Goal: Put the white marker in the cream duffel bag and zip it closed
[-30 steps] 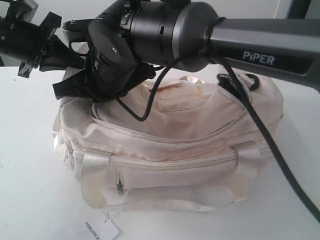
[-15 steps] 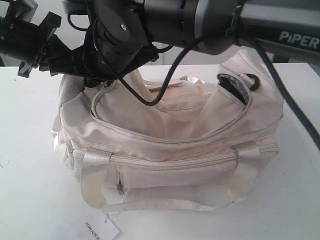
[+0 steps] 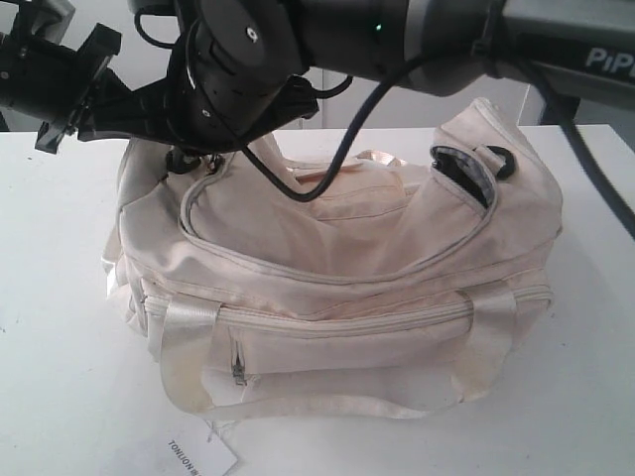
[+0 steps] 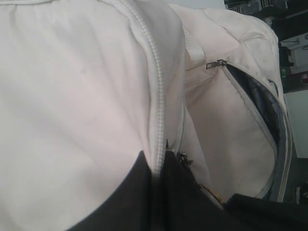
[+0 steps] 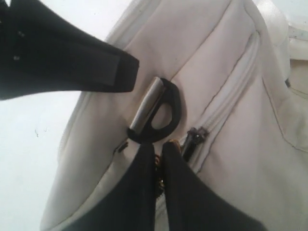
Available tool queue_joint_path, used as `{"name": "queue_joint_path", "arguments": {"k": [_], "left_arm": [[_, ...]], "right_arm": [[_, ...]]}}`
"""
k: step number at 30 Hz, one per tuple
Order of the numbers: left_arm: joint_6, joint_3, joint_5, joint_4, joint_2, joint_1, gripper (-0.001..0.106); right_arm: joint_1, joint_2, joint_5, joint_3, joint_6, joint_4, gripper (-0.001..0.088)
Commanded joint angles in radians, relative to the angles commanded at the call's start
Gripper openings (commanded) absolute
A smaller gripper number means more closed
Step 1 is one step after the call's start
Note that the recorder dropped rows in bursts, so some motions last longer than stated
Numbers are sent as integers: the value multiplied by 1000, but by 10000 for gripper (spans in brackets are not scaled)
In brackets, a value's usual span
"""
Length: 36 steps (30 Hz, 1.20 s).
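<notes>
The cream duffel bag [image 3: 337,268] lies on the white table [image 3: 60,327]. Its curved zip gapes at the right end, showing dark lining [image 3: 458,171]. My left gripper [image 3: 111,117] is at the bag's left end, shut on a fold of fabric along the zip seam [image 4: 160,163]. My right gripper [image 3: 198,164] reaches across over the bag to that same end. It is shut on the small zip pull [image 5: 156,144], just below a black plastic ring [image 5: 159,113]. The white marker is out of view.
A white printed paper tag [image 3: 201,456] lies at the table's front edge below the bag. The right arm and its black cable [image 3: 327,169] hang over the bag's top. The left gripper's black finger [image 5: 72,62] sits close beside the ring.
The right arm has swung up. Its gripper has closed at the bag's left end, and that end of the bag stands about as high as before.
</notes>
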Motion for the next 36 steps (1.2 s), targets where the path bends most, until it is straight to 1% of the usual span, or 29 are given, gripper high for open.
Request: {"name": "queue_joint_path", "arguments": {"k": [8, 12, 15, 23, 36], "left_arm": [[0, 0, -7, 0, 0, 0, 0], [0, 0, -7, 0, 0, 0, 0], [0, 0, -13, 0, 0, 0, 0], [0, 0, -22, 0, 0, 0, 0], [2, 0, -41, 4, 0, 0, 0]], "right_arm": [[0, 0, 25, 0, -4, 87, 0], [0, 0, 72, 0, -9, 91, 0], [0, -1, 96, 0, -30, 109, 0], [0, -2, 117, 0, -116, 227, 0], [0, -49, 207, 0, -175, 236, 0]]}}
